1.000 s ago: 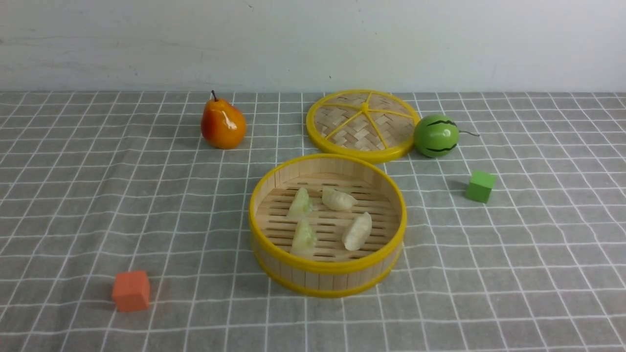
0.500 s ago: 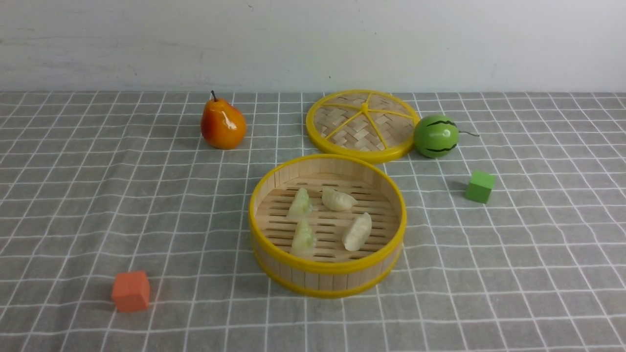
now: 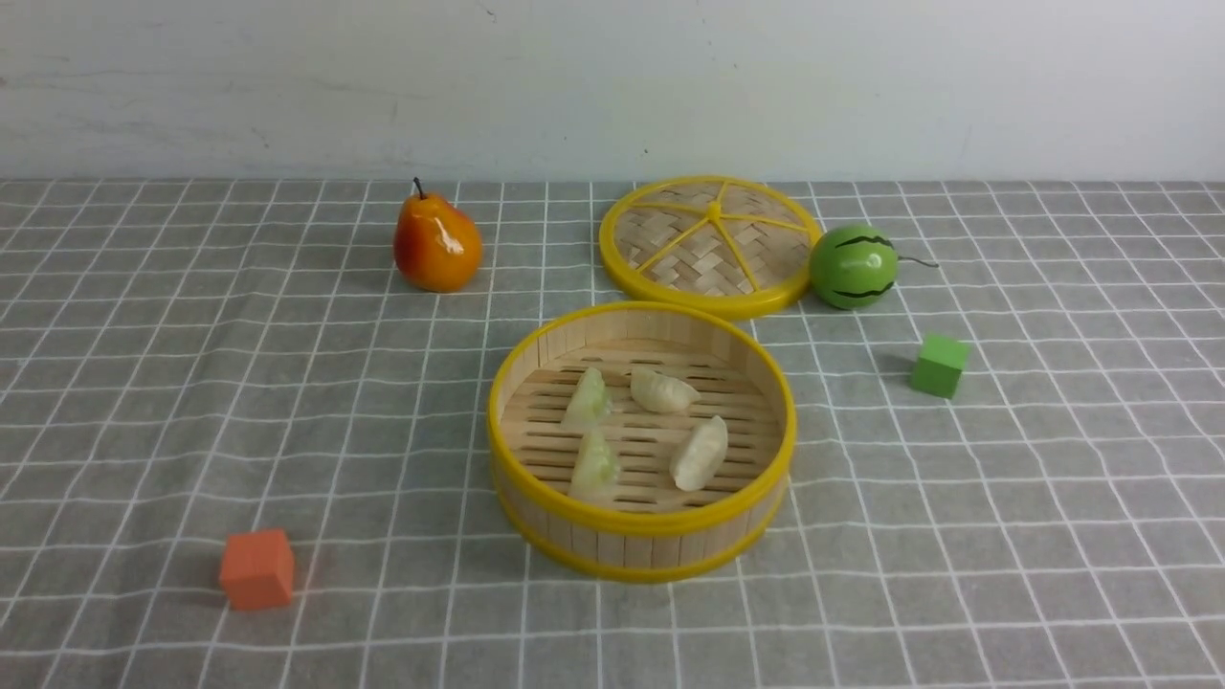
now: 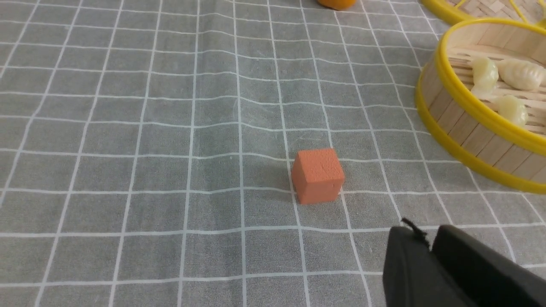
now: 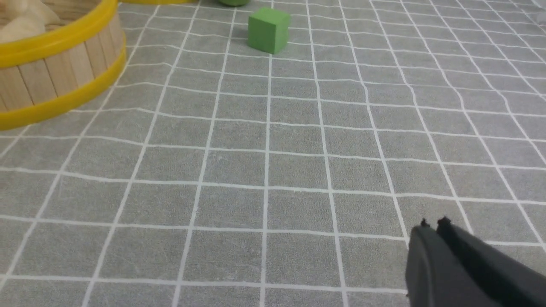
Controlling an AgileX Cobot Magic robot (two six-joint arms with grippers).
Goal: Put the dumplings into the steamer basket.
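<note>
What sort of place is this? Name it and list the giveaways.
Probably a staged tabletop for robot practice, not a kitchen: a grey checked tablecloth against a bare white wall, toy food such as a glossy orange plastic pear, and a small orange foam cube.

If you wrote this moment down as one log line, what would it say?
dumplings: four inside steamer basket | lid: off, behind basket | left hand: shut, empty | right hand: shut, empty
</note>
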